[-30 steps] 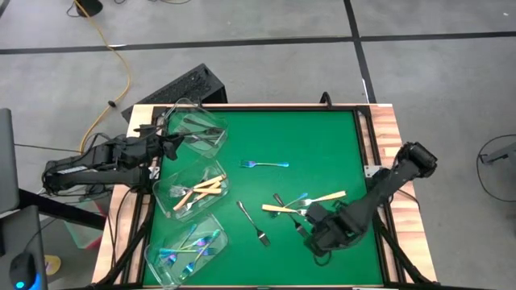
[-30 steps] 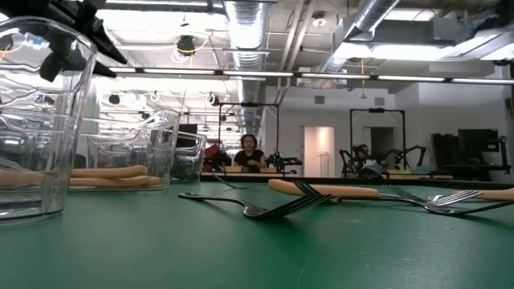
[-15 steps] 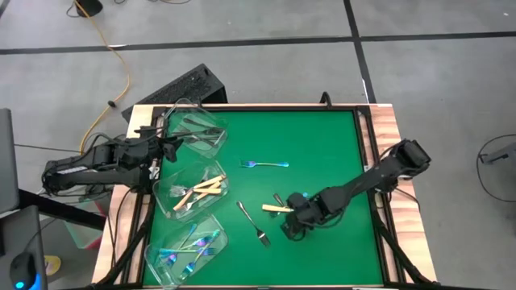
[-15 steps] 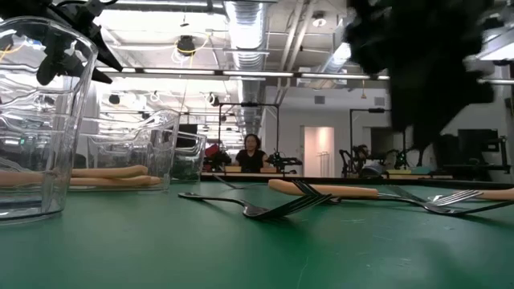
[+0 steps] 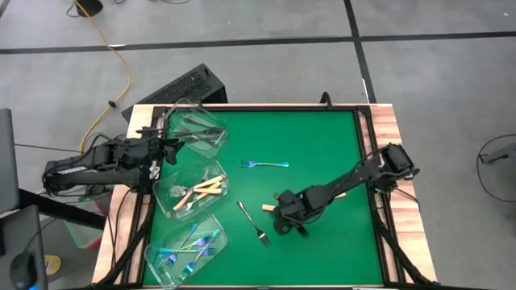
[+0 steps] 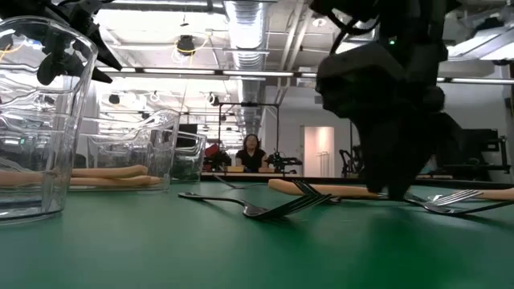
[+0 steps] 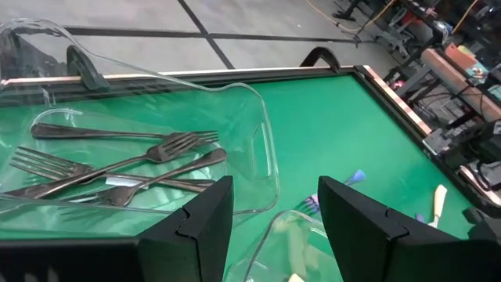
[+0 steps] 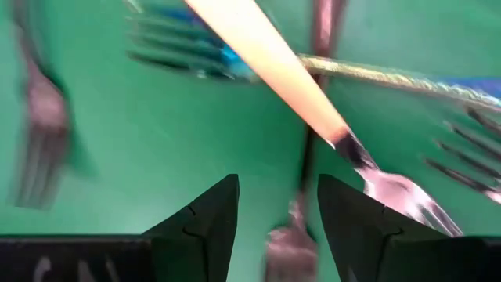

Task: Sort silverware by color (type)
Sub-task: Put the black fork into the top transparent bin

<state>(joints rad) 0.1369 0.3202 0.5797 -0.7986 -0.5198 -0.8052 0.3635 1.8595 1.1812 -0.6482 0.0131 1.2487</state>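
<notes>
Sorting status: well advanced by my judgement; most forks sit in tubs, a handful lie loose.
Tabletop (image 5: 322,137): green mat, three clear tubs along the left side, loose forks towards the right of centre.
Left arm: waiting at the left edge, left hand (image 5: 167,147) beside the far tub, fingers (image 7: 196,227) apart, nothing between them.
Right arm: stretched from the right edge to the loose pile; right hand (image 5: 284,222) low over it, fingers (image 8: 205,215) apart, nothing gripped.
Far tub (image 5: 216,122): dark grey metal forks (image 7: 133,153), several, lying flat inside.
Middle tub (image 5: 165,189): cream-handled forks (image 5: 203,188), several.
Near tub (image 5: 157,262): iridescent blue-purple forks (image 5: 193,244), several.
Loose pile: crossed forks under the right hand; wrist view shows a cream-handled fork (image 8: 274,70) lying across a grey fork (image 8: 321,39) and a bluish fork (image 8: 196,59); exact count cannot be told.
Loose grey fork (image 5: 253,223): alone, just left of the right hand.
Loose blue fork (image 5: 264,164): alone, mid-mat, well apart from the pile.
Outstanding: every loose fork still to be binned by kind; next grasp looks awkward, as the pile overlaps.
</notes>
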